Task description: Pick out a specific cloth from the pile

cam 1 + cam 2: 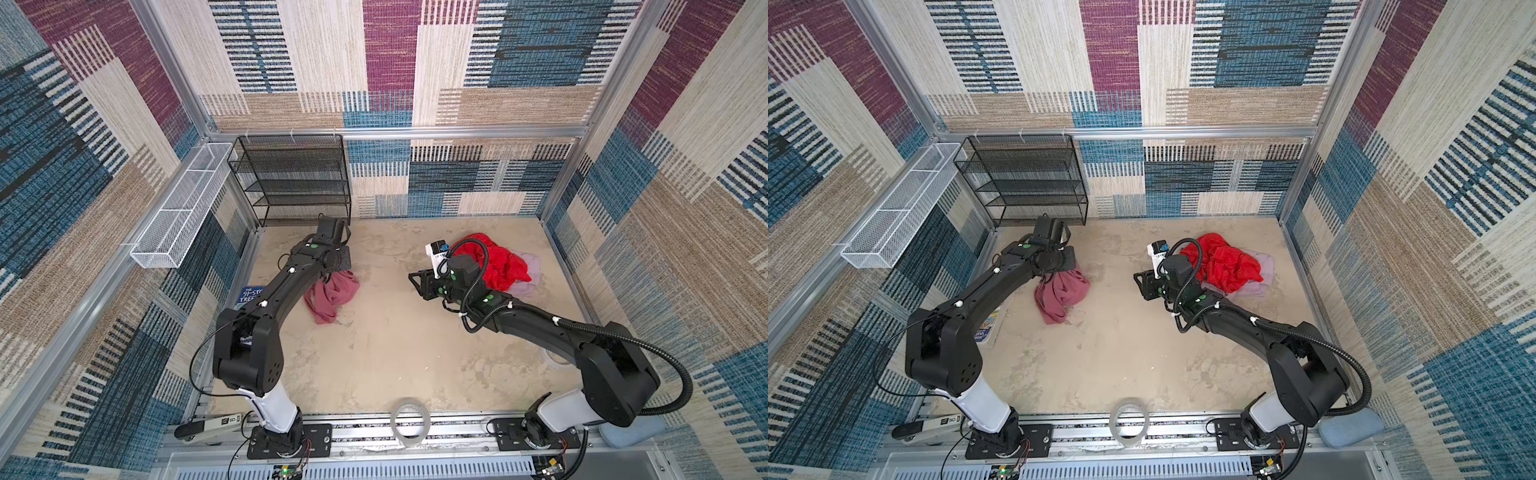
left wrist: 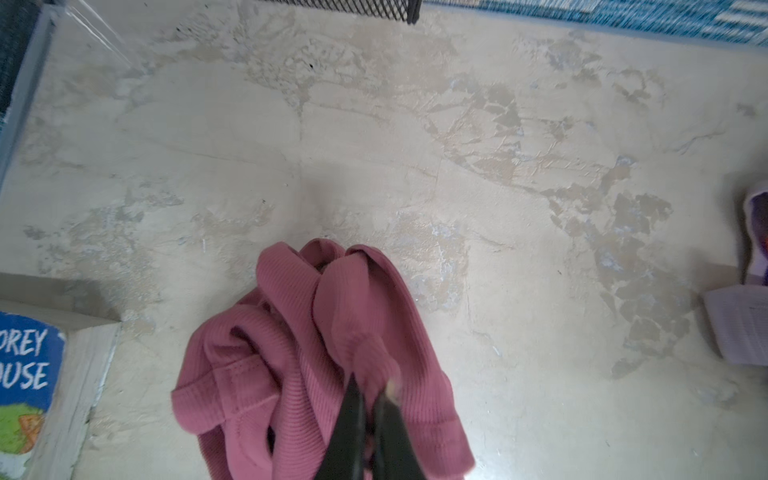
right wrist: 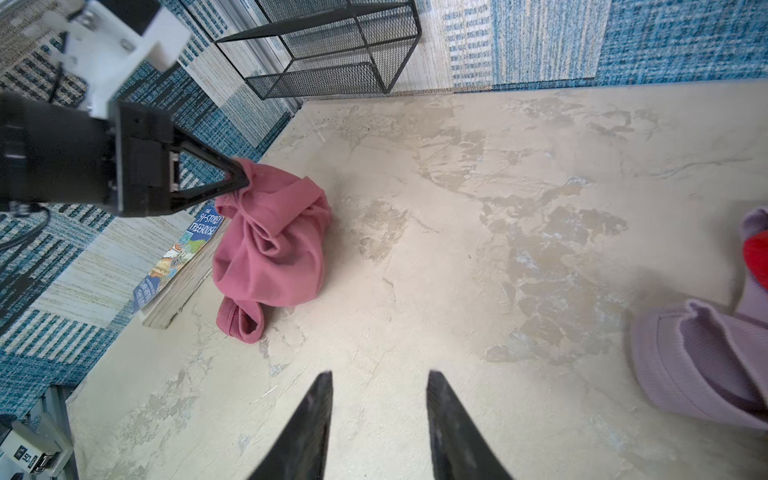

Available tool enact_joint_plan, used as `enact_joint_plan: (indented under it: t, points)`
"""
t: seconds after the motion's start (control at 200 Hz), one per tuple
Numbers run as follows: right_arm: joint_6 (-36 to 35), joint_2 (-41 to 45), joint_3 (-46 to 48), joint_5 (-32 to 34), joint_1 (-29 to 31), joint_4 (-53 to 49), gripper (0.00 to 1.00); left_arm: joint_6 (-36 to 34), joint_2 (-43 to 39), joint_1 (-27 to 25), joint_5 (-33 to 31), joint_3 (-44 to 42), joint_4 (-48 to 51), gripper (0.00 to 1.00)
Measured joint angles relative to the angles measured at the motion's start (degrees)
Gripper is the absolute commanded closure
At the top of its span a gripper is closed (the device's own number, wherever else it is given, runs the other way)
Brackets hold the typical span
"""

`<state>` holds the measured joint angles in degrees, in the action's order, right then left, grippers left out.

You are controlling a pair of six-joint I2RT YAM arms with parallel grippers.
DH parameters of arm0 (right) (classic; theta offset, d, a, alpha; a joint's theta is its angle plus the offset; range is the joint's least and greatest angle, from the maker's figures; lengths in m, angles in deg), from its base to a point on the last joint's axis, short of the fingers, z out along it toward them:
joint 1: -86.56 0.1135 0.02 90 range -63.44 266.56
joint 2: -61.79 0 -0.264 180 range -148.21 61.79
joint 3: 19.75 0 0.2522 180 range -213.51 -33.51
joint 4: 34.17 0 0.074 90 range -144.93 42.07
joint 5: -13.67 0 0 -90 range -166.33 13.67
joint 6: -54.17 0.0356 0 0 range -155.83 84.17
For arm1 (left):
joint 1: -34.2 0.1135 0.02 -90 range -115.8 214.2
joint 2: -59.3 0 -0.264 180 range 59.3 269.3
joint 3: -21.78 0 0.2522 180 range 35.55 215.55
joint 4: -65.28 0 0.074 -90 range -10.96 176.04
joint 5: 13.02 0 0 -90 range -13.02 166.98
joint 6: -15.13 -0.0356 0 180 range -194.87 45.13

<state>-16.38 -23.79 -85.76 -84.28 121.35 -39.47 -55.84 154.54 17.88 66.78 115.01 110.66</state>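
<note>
Where left end effector [image 3: 245, 182] pinches, cloth [image 3: 270, 249] hangs

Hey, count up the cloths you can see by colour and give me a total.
Dusty pink cloth: 1, pinched in the left pincer
Red cloth: 1
Lilac cloth: 1
Total: 3

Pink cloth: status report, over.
Left claw shut on pink cloth; right claw open, empty. Pink cloth apart from pile, lower end on table. Book close beside it, nothing over it.
</note>
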Motion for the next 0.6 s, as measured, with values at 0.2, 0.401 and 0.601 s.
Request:
enact_joint_plan:
  t: [0.2, 0.401, 0.601]
  points:
    - [0.2, -0.8, -0.3, -0.7, 0.0, 0.0, 0.59, 0.4, -8.7, 1.0, -1.8, -9.1, -0.9, 1.0]
    - [0.5, -1.6, -0.7, -1.6, 0.0, 0.0, 0.6, 2.6, -16.8, 3.7, -3.5, -20.3, -0.6, 1.0]
    - [0.6, -2.5, -1.7, -3.0, 0.0, -0.1, 0.6, 5.9, -22.8, 8.0, -3.3, -29.3, -1.2, 1.0]
